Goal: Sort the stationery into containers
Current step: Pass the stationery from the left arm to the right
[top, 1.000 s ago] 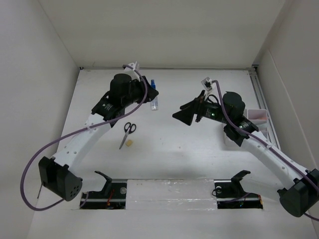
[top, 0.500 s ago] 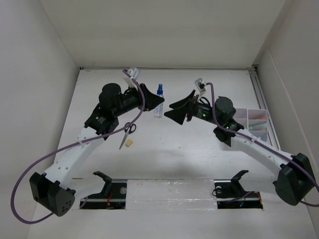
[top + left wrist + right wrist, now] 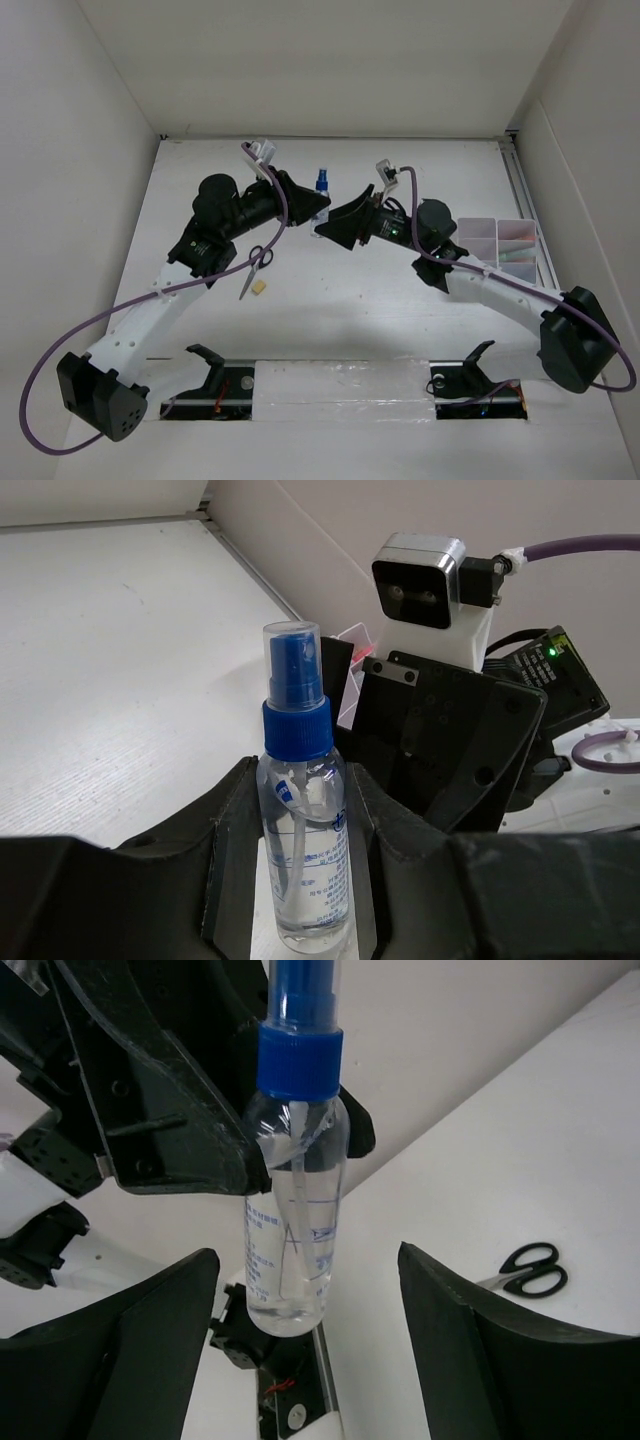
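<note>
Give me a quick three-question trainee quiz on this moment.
1. True or false: the right gripper is shut on the blue-capped bottle.
2. What lies on the table next to the scissors? A) yellow eraser B) green marker C) stapler
3. Which gripper holds the bottle upright?
Key: 1 false, it is open around the bottle; 2 A; 3 the left gripper.
</note>
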Tool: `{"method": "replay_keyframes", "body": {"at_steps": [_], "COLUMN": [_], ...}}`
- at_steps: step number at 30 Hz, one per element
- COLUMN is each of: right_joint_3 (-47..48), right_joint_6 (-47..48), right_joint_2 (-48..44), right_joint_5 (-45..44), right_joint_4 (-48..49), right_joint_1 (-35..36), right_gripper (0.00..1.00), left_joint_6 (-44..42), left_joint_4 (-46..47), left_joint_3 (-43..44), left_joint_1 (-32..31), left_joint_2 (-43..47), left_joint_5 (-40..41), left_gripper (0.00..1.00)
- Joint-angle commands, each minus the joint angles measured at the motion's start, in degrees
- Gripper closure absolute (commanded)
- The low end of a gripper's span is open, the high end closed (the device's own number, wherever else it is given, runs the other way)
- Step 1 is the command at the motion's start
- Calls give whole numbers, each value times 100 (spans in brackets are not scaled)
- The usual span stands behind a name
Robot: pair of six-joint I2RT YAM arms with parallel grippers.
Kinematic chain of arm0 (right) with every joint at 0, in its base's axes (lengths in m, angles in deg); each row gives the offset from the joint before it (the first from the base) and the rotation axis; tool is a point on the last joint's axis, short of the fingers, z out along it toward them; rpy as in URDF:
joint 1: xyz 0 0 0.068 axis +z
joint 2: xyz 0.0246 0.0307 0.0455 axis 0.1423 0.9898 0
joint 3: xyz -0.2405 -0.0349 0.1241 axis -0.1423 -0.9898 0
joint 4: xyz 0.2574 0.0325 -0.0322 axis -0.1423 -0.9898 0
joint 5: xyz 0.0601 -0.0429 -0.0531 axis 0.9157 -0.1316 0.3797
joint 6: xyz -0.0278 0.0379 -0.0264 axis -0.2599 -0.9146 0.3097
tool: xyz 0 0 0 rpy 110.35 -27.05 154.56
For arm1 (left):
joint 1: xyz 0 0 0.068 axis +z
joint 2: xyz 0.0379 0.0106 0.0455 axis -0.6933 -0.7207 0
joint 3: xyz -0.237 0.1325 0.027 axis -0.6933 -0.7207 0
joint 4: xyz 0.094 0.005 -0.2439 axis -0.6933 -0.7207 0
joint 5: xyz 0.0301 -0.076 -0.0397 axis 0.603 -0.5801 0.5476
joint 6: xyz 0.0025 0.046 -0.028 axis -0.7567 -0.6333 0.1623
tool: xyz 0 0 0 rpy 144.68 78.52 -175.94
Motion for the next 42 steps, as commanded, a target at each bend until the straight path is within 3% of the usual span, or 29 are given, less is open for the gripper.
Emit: {"method": "replay_keyframes", "body": {"at_steps": [1, 5, 15, 18, 21, 27, 29, 33, 34, 37, 42], "right_joint_3": [250, 311, 426, 478, 478, 478, 478, 417, 356, 224, -110], "right_joint_6": [-200, -322, -542, -543, -543, -543, -473, -131, -60, 221, 705], "right_joint_2": [64, 179, 390, 443, 443, 443, 382, 181, 118, -154, -900], "right_joint_5": [-165, -165, -165, -95, -95, -95, -156, -437, -655, -1104, -2666], "right_joint_4": [783, 854, 1179, 1241, 1241, 1048, 977, 600, 442, 99, -1015], "right_joint_1": [57, 57, 162, 162, 162, 162, 162, 162, 215, 215, 215], "right_gripper": [23, 36, 42, 49, 62, 98, 100, 100, 100, 100, 100], "left_joint_6": [63, 63, 178, 230, 230, 178, 178, 178, 178, 178, 230], "left_joint_4": [519, 519, 765, 765, 765, 765, 765, 703, 634, 344, -306], "left_joint_3": [-21, -21, -223, -276, -276, -276, -276, -276, -276, -84, 276], "left_joint_1": [14, 14, 14, 14, 14, 14, 14, 14, 14, 14, 14], "left_joint_2": [90, 143, 195, 195, 256, 424, 424, 538, 608, 722, 1056], "left_joint_5": [-169, -169, -169, -221, -151, 42, 42, 165, 348, 542, 1385], "left_gripper": [100, 100, 100, 100, 100, 100, 98, 56, 35, 0, 0]}}
